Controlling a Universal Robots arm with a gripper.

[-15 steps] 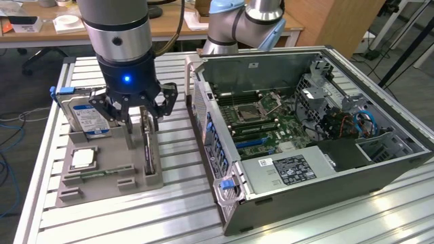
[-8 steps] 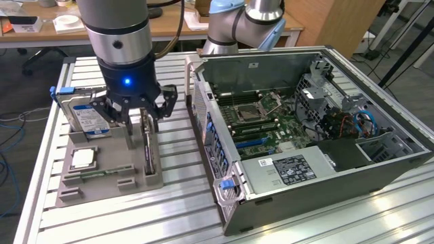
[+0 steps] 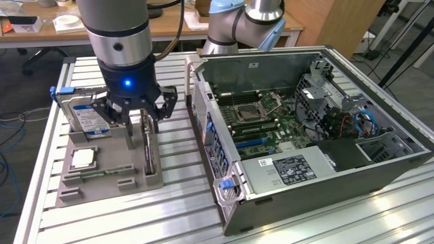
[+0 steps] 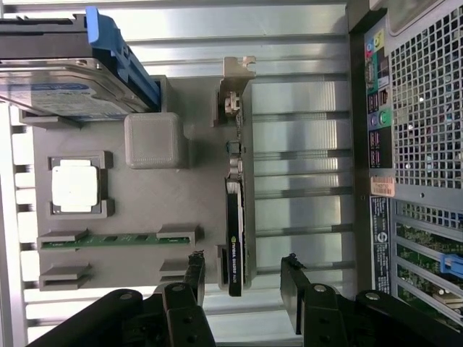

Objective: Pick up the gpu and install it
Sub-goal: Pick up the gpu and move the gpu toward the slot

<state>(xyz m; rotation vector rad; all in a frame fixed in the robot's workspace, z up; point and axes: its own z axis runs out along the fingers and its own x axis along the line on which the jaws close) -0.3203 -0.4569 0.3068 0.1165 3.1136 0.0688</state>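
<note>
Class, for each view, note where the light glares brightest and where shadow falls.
Exterior view: glare washes the table slats near the computer case, its interior partly shadowed; a blue light glows on the tool. Wrist view: the bare slats glare white, while the tool's fingers look dark against them.

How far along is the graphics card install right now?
Nothing is done yet: the graphics card stands on edge in the gray holder. In hand: the open gripper hovers over the card, not gripping. Left: lifting it and seating it in the open computer case.
</note>
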